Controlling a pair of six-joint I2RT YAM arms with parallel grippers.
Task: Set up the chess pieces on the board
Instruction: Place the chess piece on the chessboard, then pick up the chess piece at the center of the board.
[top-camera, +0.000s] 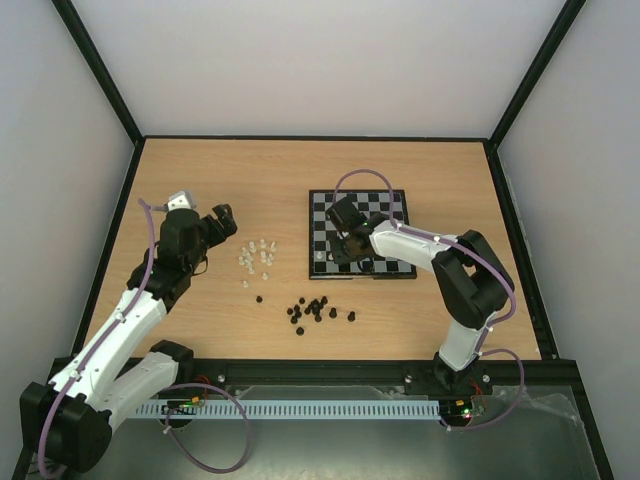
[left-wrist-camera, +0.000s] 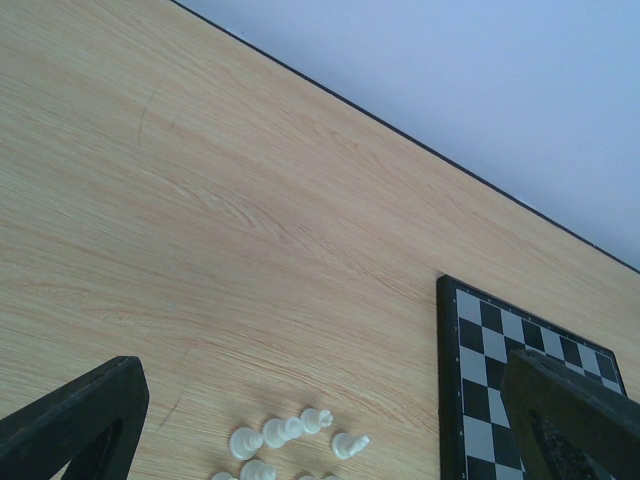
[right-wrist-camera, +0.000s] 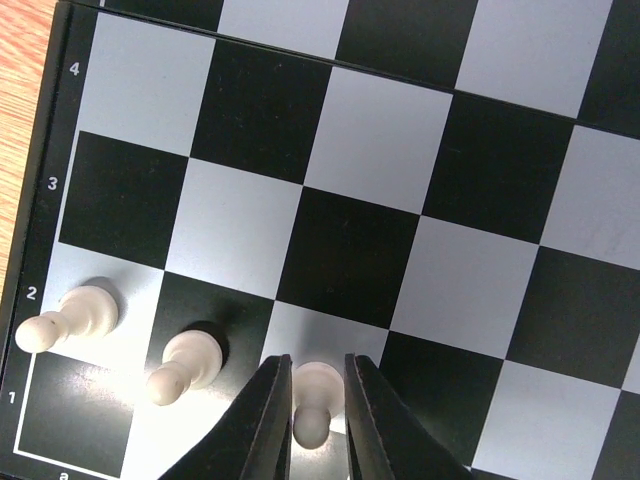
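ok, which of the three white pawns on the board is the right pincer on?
The third pawn, farthest from the numbered edge of the board: the right pincer grips it. The edge pawn and middle pawn stand free.

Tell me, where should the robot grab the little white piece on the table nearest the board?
Pinch the white piece across its thin middle, coming straight down from above. It seems to lie on its side, head pointing at the board, apart from the others, so there is room to close on it.
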